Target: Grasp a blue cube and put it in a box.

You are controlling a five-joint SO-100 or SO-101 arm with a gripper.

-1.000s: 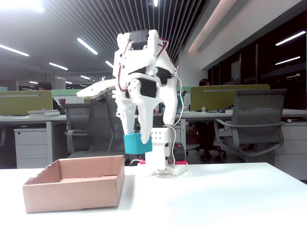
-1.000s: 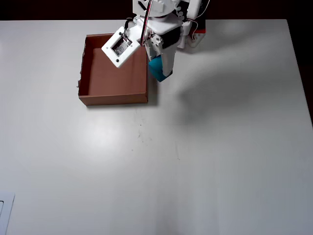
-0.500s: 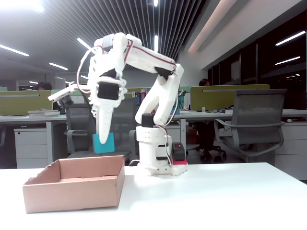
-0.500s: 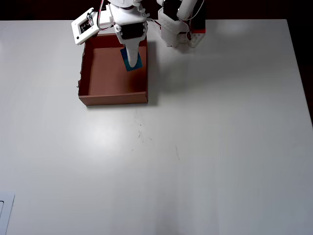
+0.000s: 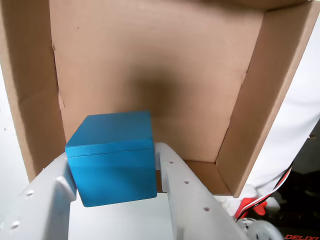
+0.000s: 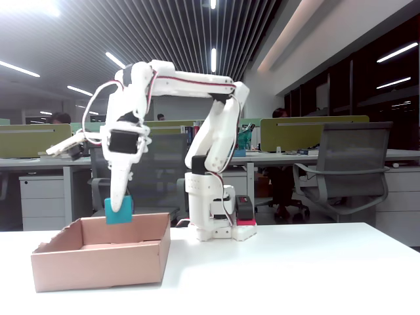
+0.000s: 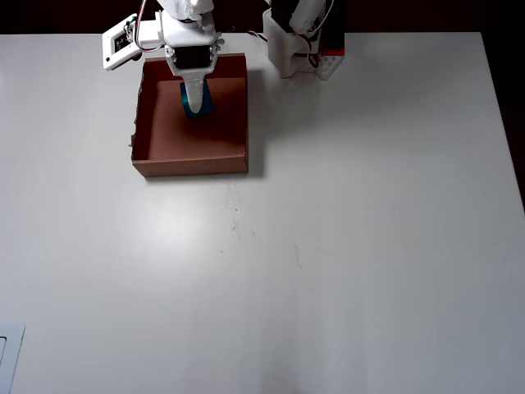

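**Operator:** Report arm pose.

**Technician:** In the fixed view the arm [image 6: 197,82] rises from its base, runs level toward the left and bends down at the wrist. The claw [image 6: 118,209] points down over the box [image 6: 98,262].

**Operator:** Claw state?

**Technician:** Clenched on the blue cube [image 5: 112,157]; in the wrist view one finger [image 5: 182,190] presses each side face.

**Operator:** Cube position?

**Technician:** Suspended above the box floor, at rim height in the fixed view. The overhead view places it inside the box outline, toward the far wall. The box [image 7: 189,156] rests on the white counter [image 7: 328,246].
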